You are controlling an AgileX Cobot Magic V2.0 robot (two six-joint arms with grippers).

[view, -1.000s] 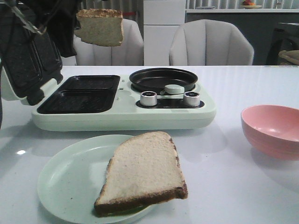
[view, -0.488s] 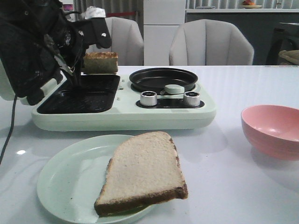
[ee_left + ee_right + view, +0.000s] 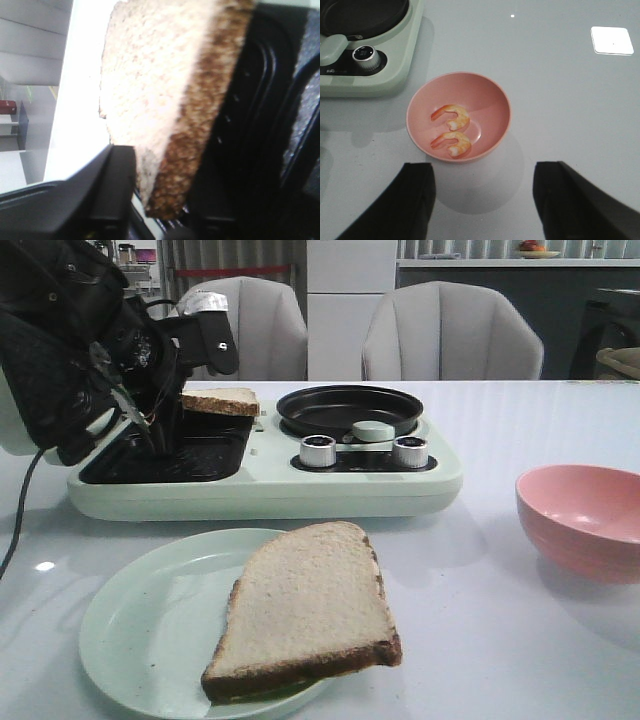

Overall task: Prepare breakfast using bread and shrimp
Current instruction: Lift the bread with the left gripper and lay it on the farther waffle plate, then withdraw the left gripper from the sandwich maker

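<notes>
Bread slice (image 3: pixel 165 95), 1 of 2: clamped by its crust edge in the left gripper (image 3: pixel 150 200), lying near flat ahead of the fingers over the sandwich-maker tray (image 3: pixel 185 435) directly below (right gripper (image 3: pixel 485 200) spread, idle above 2 shrimp (image 3: pixel 451 116)).

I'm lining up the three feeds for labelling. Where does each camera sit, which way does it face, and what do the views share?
Front view: looks forward over the table at the cooker, the plate with a bread slice, and the bowl; the left arm shows at upper left.
Left wrist view: on the left arm, close on the held slice over the dark grill tray; end effector fingers show.
Right wrist view: on the right arm, looking down at the bowl with two shrimp; open end effector.
Shared: bowl and cooker in front and right wrist; held slice in front and left wrist.
</notes>
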